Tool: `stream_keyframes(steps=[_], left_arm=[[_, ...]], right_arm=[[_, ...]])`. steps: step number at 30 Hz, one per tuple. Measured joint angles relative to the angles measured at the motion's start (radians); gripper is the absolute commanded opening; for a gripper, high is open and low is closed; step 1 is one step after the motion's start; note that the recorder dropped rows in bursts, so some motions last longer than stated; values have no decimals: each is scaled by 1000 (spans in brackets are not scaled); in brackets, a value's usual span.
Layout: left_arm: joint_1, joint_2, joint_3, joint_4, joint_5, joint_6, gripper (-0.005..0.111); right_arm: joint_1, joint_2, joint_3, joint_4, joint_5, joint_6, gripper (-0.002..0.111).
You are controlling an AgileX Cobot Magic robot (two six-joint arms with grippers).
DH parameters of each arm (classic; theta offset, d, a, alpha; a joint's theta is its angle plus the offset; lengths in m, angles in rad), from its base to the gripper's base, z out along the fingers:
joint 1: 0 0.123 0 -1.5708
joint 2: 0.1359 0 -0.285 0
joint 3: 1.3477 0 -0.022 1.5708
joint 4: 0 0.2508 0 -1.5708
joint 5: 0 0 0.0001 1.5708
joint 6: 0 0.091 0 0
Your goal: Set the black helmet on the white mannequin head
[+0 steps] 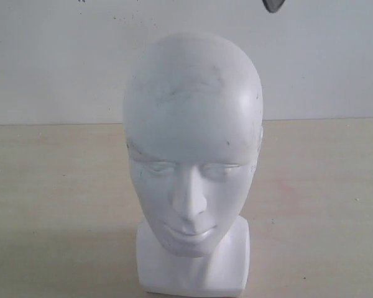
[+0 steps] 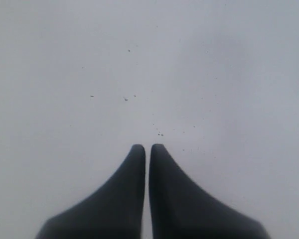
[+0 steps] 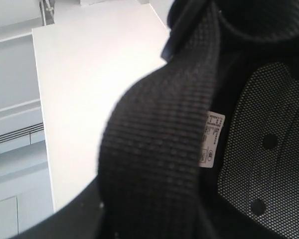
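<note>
Left gripper [image 2: 147, 147] pinched together empty, right gripper's hold untellable, the matte black padded helmet [image 3: 259, 149], probably aloft, needed centring over the bald white foam mannequin head [image 1: 193, 143].

The head [image 1: 193, 155], white, bald and faintly scuffed, stands upright on its squarish base on the bench [image 1: 50, 205], face toward the exterior camera, crown bare. The helmet [image 3: 259, 149] shows only its inside, close to the right wrist camera: black mesh lining, a broad woven strap [image 3: 159, 149], a small white label [image 3: 212, 139].
</note>
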Motion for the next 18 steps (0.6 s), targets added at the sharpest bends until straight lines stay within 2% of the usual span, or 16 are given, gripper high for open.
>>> stream_keyframes(steps=[5,9,10,14,18], left_arm=[[0,0,0,0,-8,-8,4],[0,0,-21,43,35,-183,4],[0,0,-58,103,74,-221,4],[0,70,-199,334,91,-407,4],[0,297,-329,572,58,-625,4]], right_arm=[[0,0,0,-71,-1,3,0],[0,0,0,-177,-9,50,0],[0,0,0,-207,-9,70,0],[0,0,0,-266,-13,118,0],[0,0,0,-303,-17,153,0]])
